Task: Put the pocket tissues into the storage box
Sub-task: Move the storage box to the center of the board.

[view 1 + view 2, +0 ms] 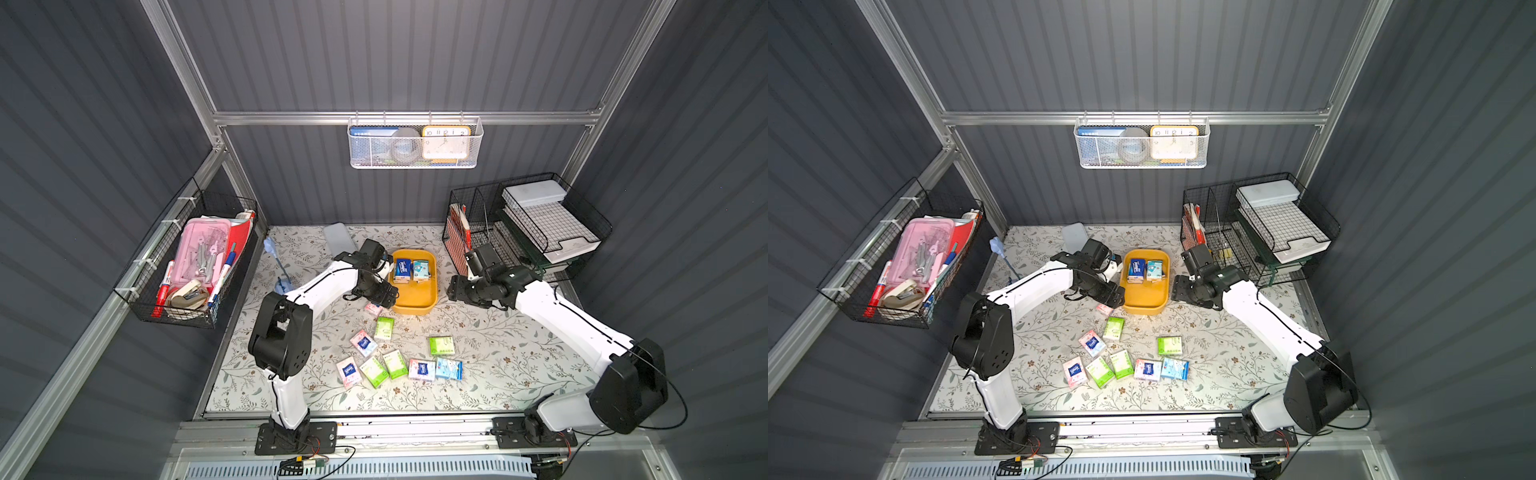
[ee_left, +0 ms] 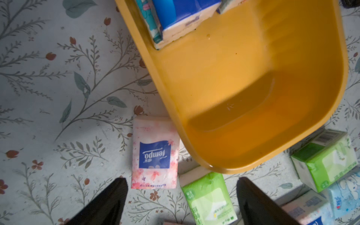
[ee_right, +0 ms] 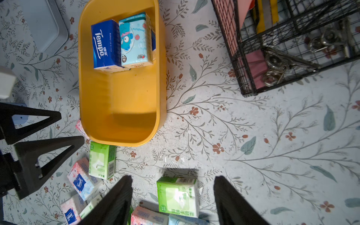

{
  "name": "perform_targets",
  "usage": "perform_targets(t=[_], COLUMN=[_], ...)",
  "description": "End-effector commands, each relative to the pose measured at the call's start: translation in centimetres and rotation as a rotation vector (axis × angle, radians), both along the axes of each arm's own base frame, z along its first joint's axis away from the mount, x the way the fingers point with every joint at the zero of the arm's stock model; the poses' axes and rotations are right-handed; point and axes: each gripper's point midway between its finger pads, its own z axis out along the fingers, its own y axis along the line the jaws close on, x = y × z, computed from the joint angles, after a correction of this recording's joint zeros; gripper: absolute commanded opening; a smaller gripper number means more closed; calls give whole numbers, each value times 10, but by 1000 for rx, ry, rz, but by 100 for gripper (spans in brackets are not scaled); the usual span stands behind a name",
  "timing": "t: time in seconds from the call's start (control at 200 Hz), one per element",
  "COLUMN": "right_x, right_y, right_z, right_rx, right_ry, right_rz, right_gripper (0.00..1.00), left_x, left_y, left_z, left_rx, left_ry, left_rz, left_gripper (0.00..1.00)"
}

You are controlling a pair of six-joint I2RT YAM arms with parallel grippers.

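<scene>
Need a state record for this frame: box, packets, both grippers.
box: yellow box on the table, between the arms; near half bare
in box: dark blue packet and light blue packet side by side at the far end; more under them, count unclear
loose packets: nine loose packets on the table in front of the box
nearest loose: pink packet, by the box's near corner
left gripper: open, empty, by the pink packet
right gripper: open, empty, beside the box
</scene>
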Motion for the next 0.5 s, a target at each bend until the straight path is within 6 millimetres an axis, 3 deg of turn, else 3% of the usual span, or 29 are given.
perform_targets(t=[0.0, 0.15, 0.265, 0.37, 0.495], right_x=[0, -1, 0, 2, 2], right_y=[1, 3, 6, 10, 13], right_z=[1, -2, -3, -3, -3], right_rx=[-7, -5, 2, 10, 12], right_ry=[17, 26, 26, 26, 27], right_rz=[-8, -2, 2, 10, 16], right_gripper=[71, 70, 70, 71, 71], left_x=[-15, -25, -29, -22, -4], left_y=[1, 6, 19, 24, 16], left_z=[-18, -15, -24, -32, -35], left_rx=[3, 7, 61, 98, 95], left_ry=[47, 44, 42, 34, 9], left_rz=[-60, -76, -38, -21, -14], left_gripper=[92, 93, 94, 94, 94])
